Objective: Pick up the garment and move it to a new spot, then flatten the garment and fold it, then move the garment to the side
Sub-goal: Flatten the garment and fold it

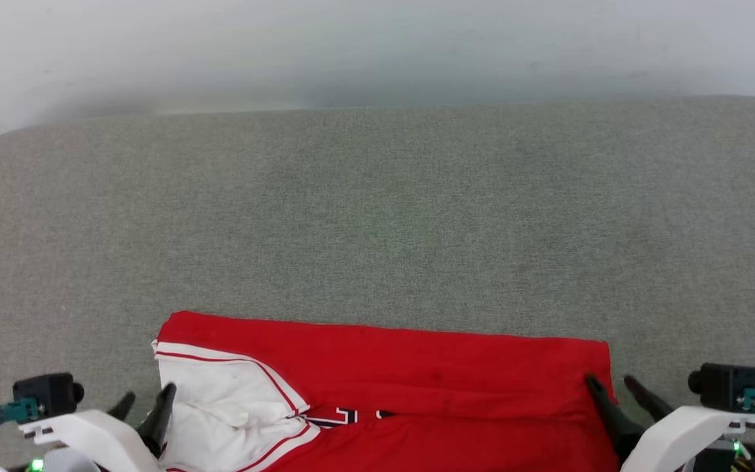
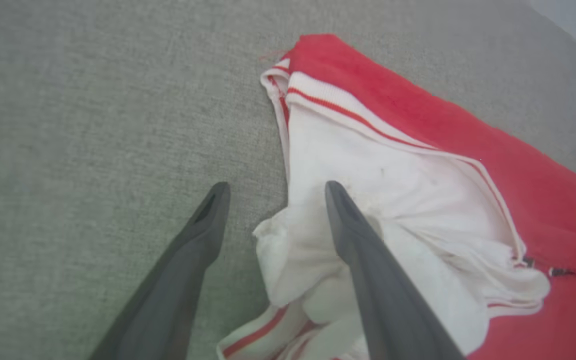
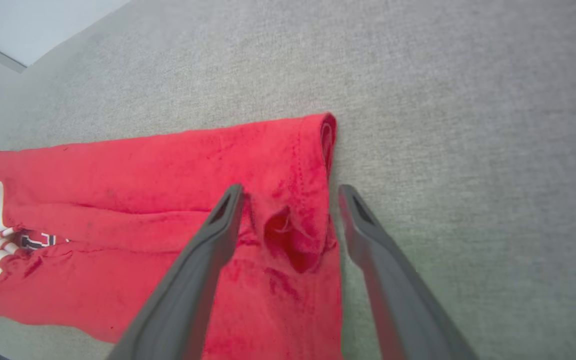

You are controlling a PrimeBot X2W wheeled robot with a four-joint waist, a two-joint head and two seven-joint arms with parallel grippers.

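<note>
The garment (image 1: pixel 417 373), a red jersey with a white sleeve part and striped trim, lies folded over along the near edge of the grey surface. My left gripper (image 1: pixel 148 403) stands open at its left end, one finger over the bunched white cloth (image 2: pixel 383 200), the other over bare grey. My right gripper (image 1: pixel 613 385) is open at the jersey's right end, its fingers straddling a puckered bit of red fabric (image 3: pixel 293 240). Neither holds anything. Part of the black lettering (image 1: pixel 345 415) peeks out under the fold.
A wide grey cushioned surface (image 1: pixel 377 216) stretches away beyond the jersey to a pale wall (image 1: pixel 377 46) at the back. Its far corners are rounded.
</note>
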